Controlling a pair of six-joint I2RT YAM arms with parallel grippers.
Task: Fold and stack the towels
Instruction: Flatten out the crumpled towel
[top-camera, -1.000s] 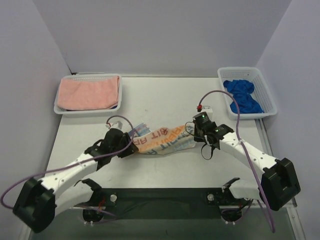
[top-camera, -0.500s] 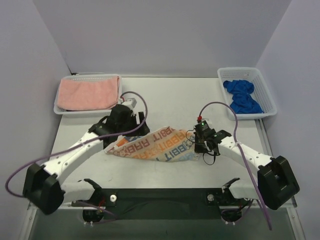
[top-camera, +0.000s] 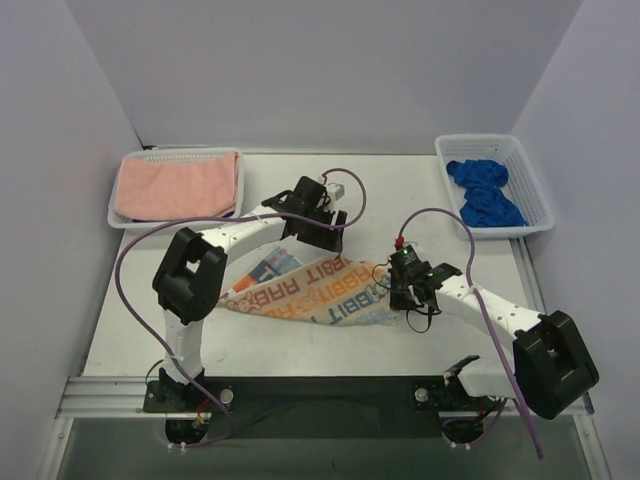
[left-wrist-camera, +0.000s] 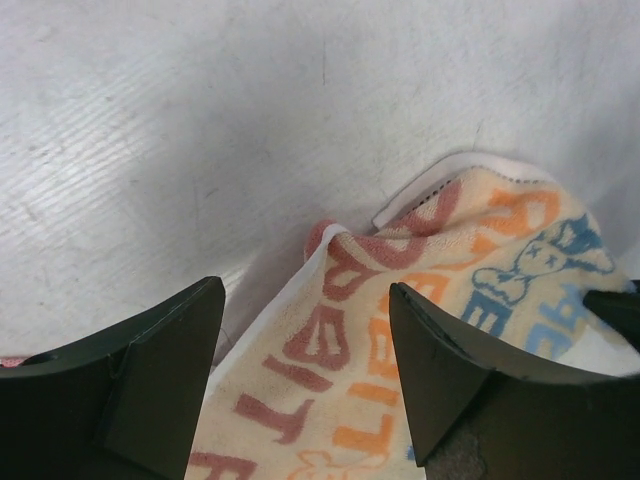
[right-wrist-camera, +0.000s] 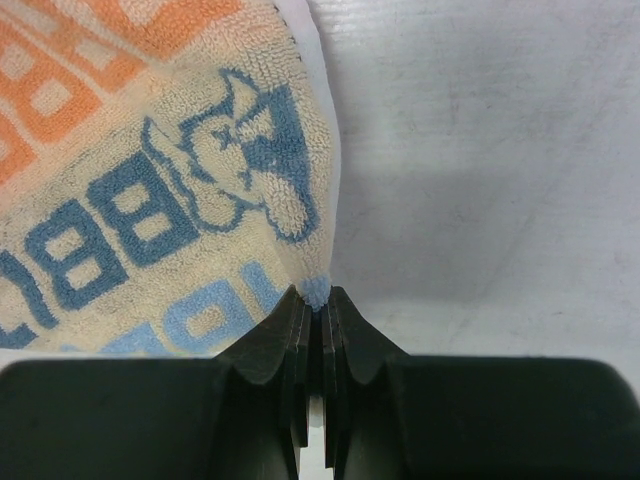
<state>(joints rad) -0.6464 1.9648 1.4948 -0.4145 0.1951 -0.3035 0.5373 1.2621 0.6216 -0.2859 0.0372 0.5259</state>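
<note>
Lying on table, lilac walls, RABBIT towel, right gripper pinching corner, left gripper agape, empty

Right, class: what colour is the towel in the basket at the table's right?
The towel is royal blue; the top external view shows it best.

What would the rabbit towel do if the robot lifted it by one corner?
Probably flop and dangle: the rabbit towel lies rumpled with soft folds, so it looks limp. It is likely light, as the right gripper pinches just a thin corner. Its fuzzy loops probably resist slipping.
</note>
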